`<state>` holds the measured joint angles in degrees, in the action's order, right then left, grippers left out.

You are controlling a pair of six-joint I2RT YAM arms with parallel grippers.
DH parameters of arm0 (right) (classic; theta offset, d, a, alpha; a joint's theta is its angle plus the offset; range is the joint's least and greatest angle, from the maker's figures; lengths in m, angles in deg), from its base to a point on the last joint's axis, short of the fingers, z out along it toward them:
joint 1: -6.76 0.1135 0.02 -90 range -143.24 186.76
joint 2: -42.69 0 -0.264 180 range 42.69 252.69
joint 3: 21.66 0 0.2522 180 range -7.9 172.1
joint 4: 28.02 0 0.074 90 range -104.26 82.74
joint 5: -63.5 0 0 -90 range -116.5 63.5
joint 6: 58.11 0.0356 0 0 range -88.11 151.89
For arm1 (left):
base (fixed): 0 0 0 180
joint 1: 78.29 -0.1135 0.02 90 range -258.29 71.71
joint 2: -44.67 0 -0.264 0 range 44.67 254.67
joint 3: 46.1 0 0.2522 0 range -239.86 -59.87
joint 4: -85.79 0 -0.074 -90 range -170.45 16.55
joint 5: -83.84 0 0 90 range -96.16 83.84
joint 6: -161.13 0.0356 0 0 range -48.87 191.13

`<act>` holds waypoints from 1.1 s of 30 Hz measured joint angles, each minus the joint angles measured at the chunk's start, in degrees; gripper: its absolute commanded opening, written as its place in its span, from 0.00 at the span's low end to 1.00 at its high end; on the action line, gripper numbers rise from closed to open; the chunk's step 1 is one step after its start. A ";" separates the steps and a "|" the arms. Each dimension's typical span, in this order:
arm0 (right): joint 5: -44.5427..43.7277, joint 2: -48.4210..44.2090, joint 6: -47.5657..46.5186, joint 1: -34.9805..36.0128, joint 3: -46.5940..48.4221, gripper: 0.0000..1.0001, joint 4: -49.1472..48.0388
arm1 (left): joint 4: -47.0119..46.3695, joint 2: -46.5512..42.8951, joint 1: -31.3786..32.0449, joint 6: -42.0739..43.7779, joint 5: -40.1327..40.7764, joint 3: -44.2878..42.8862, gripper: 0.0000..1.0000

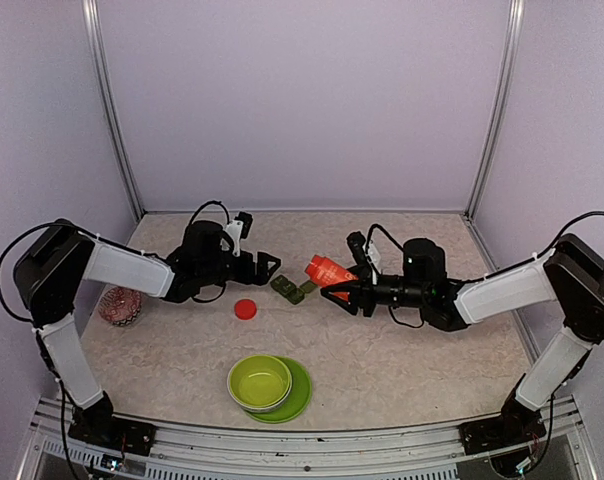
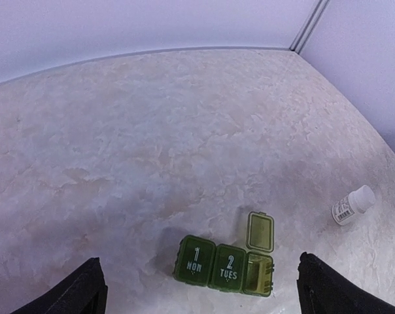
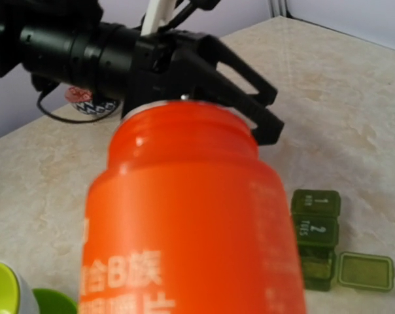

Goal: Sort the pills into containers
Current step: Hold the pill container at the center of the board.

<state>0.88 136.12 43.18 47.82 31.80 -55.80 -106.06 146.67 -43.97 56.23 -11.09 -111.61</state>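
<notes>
The dark green strip box (image 1: 294,289) lies mid-table. In the left wrist view (image 2: 214,265) its MON and TUES lids are shut and the third compartment (image 2: 260,275) stands open with its lid flipped back. It also shows in the right wrist view (image 3: 315,229). My right gripper (image 1: 344,285) is shut on the orange-red bottle (image 1: 327,270), tilted, uncapped mouth pointing left, just right of the box. The bottle (image 3: 191,222) fills the right wrist view and hides the fingers. My left gripper (image 1: 267,267) is open and empty, left of the box (image 2: 199,288). No pills show.
A red cap (image 1: 245,309) lies left of the box. A lime-green bowl (image 1: 260,381) sits on its plate (image 1: 300,392) near the front. A patterned pink object (image 1: 119,305) stands at the left. A small white bottle (image 2: 352,205) lies right of the box.
</notes>
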 measured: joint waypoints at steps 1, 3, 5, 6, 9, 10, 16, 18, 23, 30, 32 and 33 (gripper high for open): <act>-0.24 0.09 -0.07 0.00 0.17 0.37 0.39 | -1.16 0.92 -0.72 0.96 -1.68 -0.39 0.99; -0.57 0.24 -0.17 0.00 0.68 0.37 1.40 | -3.63 3.13 -2.34 3.02 -5.57 -1.22 0.99; -0.83 0.44 -0.31 0.00 1.03 0.37 1.88 | -5.97 5.53 -3.96 5.22 -9.99 -2.12 0.99; -0.92 0.46 -0.35 0.00 1.11 0.37 2.08 | -6.75 6.60 -4.46 6.12 -11.54 -2.60 0.99; -1.25 0.48 -0.79 0.00 1.88 0.37 3.78 | -8.24 10.58 -5.95 9.46 -16.33 -5.77 0.99; -1.33 0.48 -0.94 0.00 2.14 0.37 4.28 | -8.28 11.89 -6.19 10.60 -17.77 -7.30 0.99; -2.01 0.48 -1.42 0.00 3.52 0.37 7.50 | -8.13 15.41 -6.32 15.78 -21.29 -13.64 0.99; -2.21 0.48 -1.46 0.00 3.76 0.37 8.33 | -7.98 15.89 -6.32 16.87 -21.40 -15.23 0.99; -2.86 0.48 -1.64 0.00 4.55 0.37 10.80 | -8.28 16.00 -6.16 15.96 -22.03 -15.65 0.99; -3.19 0.44 -1.64 0.00 5.66 0.37 11.85 | -4.92 16.68 -4.68 12.11 -21.75 -17.27 0.99; -3.21 0.42 -1.64 0.00 5.66 0.37 12.09 | -3.52 17.07 -4.31 11.63 -21.11 -17.79 0.99; -3.23 0.33 -1.64 0.00 5.66 0.38 12.22 | -2.82 17.11 -4.20 11.21 -20.94 -17.73 0.99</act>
<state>-2.36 136.44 41.54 47.82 37.47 -43.58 -108.88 163.78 -48.16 67.45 -32.03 -129.34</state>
